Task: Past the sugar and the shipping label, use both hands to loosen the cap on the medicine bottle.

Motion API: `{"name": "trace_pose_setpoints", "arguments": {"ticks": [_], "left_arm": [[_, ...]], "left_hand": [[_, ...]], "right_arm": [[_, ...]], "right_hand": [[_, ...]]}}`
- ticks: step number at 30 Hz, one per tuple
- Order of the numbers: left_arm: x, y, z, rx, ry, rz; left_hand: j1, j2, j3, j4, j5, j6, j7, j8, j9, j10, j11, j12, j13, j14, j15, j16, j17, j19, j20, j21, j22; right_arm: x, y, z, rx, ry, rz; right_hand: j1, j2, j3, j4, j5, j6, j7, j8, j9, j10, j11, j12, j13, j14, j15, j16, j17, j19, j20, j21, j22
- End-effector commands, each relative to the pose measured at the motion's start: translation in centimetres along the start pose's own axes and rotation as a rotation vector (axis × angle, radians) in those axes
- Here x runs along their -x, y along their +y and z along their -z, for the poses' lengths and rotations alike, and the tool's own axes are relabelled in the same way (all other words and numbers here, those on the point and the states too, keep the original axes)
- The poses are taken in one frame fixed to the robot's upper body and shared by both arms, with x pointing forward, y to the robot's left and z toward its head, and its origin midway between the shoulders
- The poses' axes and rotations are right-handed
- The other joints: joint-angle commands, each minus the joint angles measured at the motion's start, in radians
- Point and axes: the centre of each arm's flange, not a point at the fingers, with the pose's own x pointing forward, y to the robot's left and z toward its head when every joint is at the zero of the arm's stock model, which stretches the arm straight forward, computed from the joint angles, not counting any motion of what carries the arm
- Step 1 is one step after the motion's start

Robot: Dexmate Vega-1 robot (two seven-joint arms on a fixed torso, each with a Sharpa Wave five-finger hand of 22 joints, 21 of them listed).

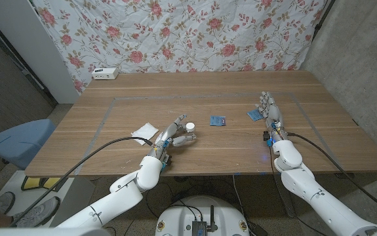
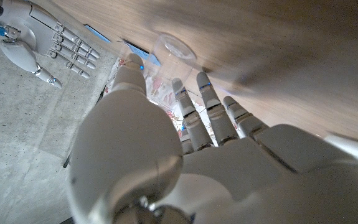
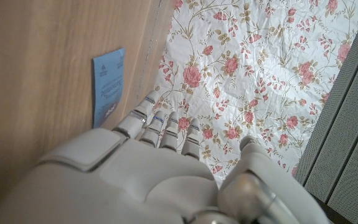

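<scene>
The bottle is between the part-open fingers of the left hand, lying on its side on the table, with its white cap just past the fingertips. The right hand is kept well apart from the bottle, with nothing in it and its fingers out straight. A blue packet is seen just beside that hand, another blue packet between the two hands, and a white paper beside the left hand.
</scene>
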Motion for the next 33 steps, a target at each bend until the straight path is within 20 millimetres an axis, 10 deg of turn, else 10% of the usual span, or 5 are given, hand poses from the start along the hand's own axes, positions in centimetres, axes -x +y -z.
{"name": "trace_pose_setpoints", "arguments": {"ticks": [1,33], "left_arm": [[0.6,-0.3,-0.1,0.0,0.002,-0.014],[0.2,1.0,-0.8,-0.028,-0.009,-0.099]], "left_hand": [[0.013,0.01,0.0,0.003,-0.006,0.016,0.008,0.001,0.0,0.021,0.001,0.003,0.0,0.033,-0.153,0.007,0.001,0.018,-0.141,0.008,0.002],[0.017,0.041,0.016,0.009,-0.034,0.075,0.089,-0.006,0.002,0.092,-0.005,-0.003,0.001,0.154,-0.149,0.003,0.001,0.091,-0.158,0.01,0.002]], "right_arm": [[0.6,-0.1,0.0,-0.005,-0.003,0.008],[0.1,-0.3,0.1,-0.005,-0.001,-0.002]], "right_hand": [[0.0,-0.003,0.002,-0.003,0.003,0.007,-0.002,0.006,0.004,0.0,-0.006,0.0,0.005,0.009,-0.001,0.001,0.004,0.009,0.005,0.007,0.003],[-0.002,-0.002,0.003,-0.005,0.003,0.009,0.002,0.006,0.004,0.0,-0.006,0.0,0.005,0.01,-0.002,0.001,0.004,0.009,0.003,0.007,0.003]]}}
